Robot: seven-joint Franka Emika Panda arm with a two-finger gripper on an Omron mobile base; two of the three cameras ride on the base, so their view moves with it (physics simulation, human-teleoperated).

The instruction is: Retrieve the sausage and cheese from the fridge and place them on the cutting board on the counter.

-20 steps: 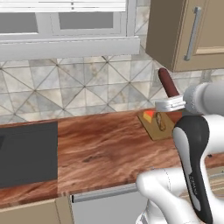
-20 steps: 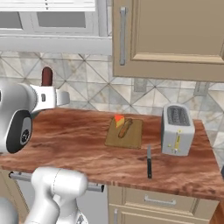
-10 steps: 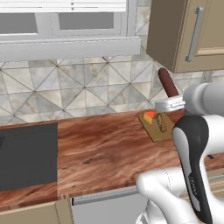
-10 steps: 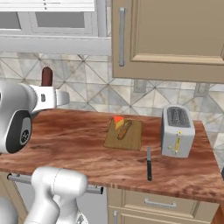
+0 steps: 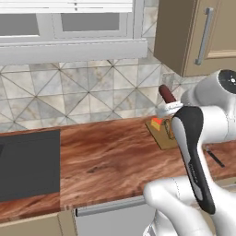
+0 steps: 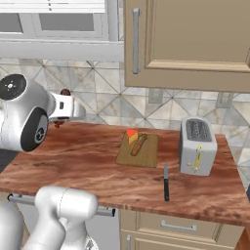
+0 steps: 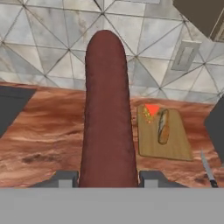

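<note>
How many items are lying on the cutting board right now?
2. The cheese sits at the back corner of the cutting board, and a small baguette lies along its middle. The sausage isn't there; the hand grips it.

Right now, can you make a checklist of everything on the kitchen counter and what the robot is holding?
Surface: counter, glossy reddish-brown wood.
Job's things: sausage held upright in the tool; cheese on a corner of the cutting board.
Clutter: bread roll on the board; toaster; knife; black cooktop.
Tool: shut on the sausage, above the counter.
Cables: nothing seen.
Surroundings: tiled wall, upper cabinets.
</note>
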